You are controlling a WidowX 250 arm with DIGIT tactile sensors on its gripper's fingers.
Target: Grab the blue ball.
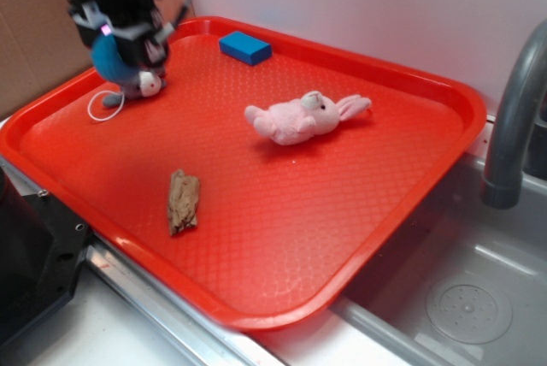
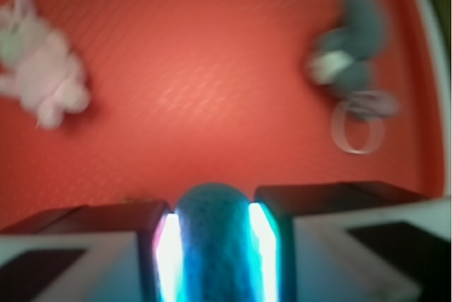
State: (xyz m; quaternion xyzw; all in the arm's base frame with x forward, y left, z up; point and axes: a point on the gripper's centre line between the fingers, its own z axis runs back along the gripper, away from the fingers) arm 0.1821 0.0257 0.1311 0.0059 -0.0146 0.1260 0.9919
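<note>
The blue ball (image 2: 214, 245) is pressed between my two fingers in the wrist view, squeezed into a tall oval. From the exterior view the ball (image 1: 109, 56) hangs under my black gripper (image 1: 120, 45) above the far left corner of the red tray (image 1: 282, 212), clear of the tray floor. My gripper (image 2: 214, 242) is shut on the ball.
A grey plush mouse (image 1: 137, 85) with a white string loop lies just below my gripper. A pink plush rabbit (image 1: 303, 116) lies mid-tray, a flat blue block (image 1: 244, 47) at the far edge, a brown wood piece (image 1: 182, 201) near the front. A sink and faucet (image 1: 513, 118) are at right.
</note>
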